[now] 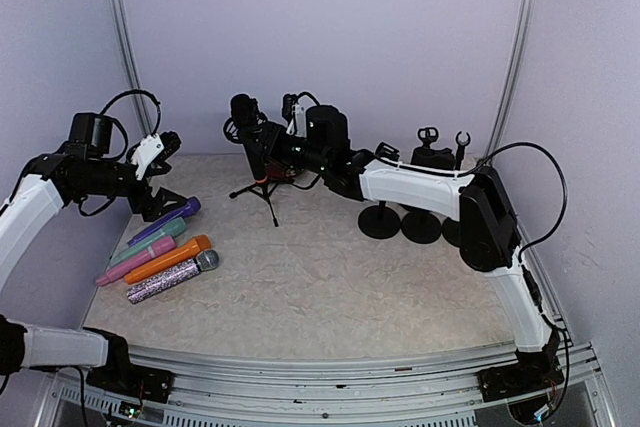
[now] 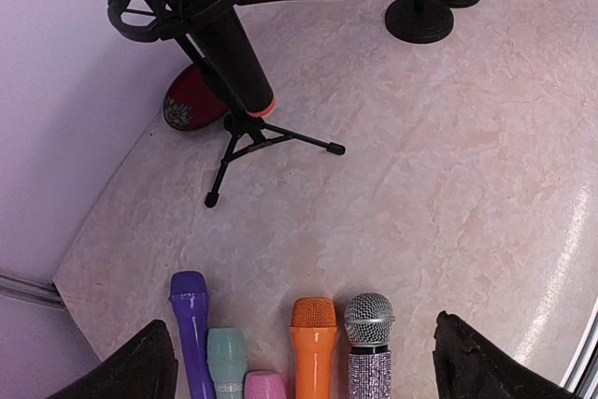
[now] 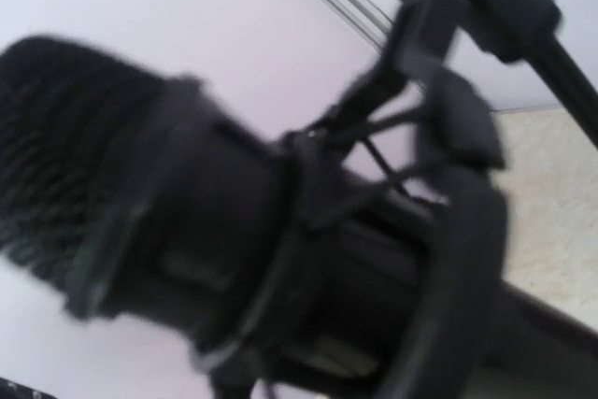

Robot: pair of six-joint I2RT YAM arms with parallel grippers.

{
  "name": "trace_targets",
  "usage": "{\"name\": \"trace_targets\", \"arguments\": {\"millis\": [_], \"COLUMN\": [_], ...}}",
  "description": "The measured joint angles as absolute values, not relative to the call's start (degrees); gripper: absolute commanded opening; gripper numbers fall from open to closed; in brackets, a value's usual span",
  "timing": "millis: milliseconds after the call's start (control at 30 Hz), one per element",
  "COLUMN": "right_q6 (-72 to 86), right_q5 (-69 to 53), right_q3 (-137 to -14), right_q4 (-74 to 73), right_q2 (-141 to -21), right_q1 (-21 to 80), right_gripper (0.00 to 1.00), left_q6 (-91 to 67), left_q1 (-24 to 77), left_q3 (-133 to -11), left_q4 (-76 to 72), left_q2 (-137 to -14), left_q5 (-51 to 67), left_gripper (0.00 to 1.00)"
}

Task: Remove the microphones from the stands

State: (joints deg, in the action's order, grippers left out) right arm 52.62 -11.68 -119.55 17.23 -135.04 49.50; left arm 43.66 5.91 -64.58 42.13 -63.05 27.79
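- Marbled surface (image 1: pixel 330 287) is carrying five handheld mics (image 1: pixel 165 252), lying side by side at near left.
- Left fingers (image 2: pixel 140 366) are hovering spread above them, gripping nothing.
- Farther back, the black mic (image 1: pixel 243 112) is sitting in its tripod stand (image 1: pixel 262 187).
- Right fingers (image 1: pixel 278 144) are sitting just beside it; I cannot tell whether they are spread or clamped.

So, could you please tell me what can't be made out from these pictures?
1. Right gripper: in the top view it is black on black against the mic, so open or shut is unclear.
2. Right wrist view: the mic is blurred and too close; no fingers show.
3. Left wrist view: the loose mics are cut off by the bottom edge, and a red object is half hidden behind the stand.
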Motion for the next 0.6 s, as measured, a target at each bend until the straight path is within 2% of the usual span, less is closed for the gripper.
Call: {"name": "trace_targets", "arguments": {"millis": [267,600], "right_q6": [56.5,60.4], "right_q5": [-12.0,-12.0], "right_q3": [-119.3,-106.9], "right_q4": [18.3,24.5], "right_q2": [-135.8,-129.2], "right_q1": [49.5,50.3], "right_gripper": [0.17,0.09], "left_q6": [44.2,44.9], "left_q1": [5.8,5.8], "left_q3": [-64.2,-63.7], "left_q4": [42.2,42.4], "left_q2": [-62.1,-61.5], "left_q5": [27.7,27.2], "left_gripper": [0.92,0.93]}}
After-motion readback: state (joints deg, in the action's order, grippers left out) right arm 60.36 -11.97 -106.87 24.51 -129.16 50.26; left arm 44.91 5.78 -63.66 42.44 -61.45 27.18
